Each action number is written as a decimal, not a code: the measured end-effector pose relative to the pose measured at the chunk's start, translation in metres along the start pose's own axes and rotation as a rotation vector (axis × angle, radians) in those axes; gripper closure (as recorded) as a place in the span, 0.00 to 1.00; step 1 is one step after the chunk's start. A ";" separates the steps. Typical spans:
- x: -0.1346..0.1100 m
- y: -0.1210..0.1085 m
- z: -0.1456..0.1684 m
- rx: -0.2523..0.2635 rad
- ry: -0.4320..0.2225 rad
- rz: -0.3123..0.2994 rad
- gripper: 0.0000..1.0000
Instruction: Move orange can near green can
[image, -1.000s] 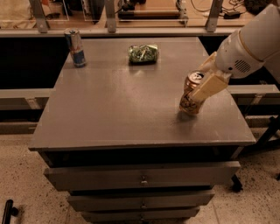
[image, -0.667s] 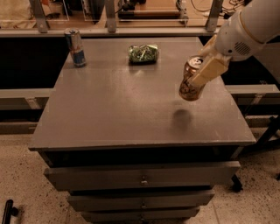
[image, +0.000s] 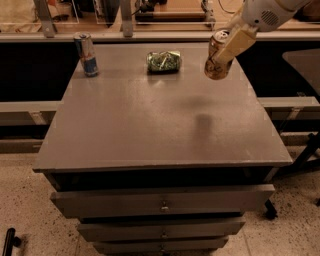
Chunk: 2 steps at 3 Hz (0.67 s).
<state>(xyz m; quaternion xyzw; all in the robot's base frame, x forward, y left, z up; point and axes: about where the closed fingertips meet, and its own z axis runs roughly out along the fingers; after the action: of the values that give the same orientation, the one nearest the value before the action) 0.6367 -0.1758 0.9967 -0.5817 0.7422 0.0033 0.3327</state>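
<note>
Nothing here can actually be read. The orange can, clamped in the gripper at the upper right of the frame and held clear above the bench, carries dark and white markings, but no word or number comes clear. The slim blue-and-silver can at the upper left shows only coloured patches. The crushed green can shows just crinkled shine.

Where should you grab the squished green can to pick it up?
Probably best to come from straight above and pinch the green can across its middle, front to back. It lies squashed and low on the table, wider left to right. The gripper hangs in the air to its right, shut on the orange can.
</note>
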 end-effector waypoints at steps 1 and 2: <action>0.003 -0.035 0.010 0.077 -0.022 0.037 1.00; 0.006 -0.061 0.027 0.123 -0.045 0.073 1.00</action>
<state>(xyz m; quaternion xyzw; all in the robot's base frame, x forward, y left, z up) 0.7018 -0.1900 0.9964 -0.5324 0.7541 -0.0170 0.3842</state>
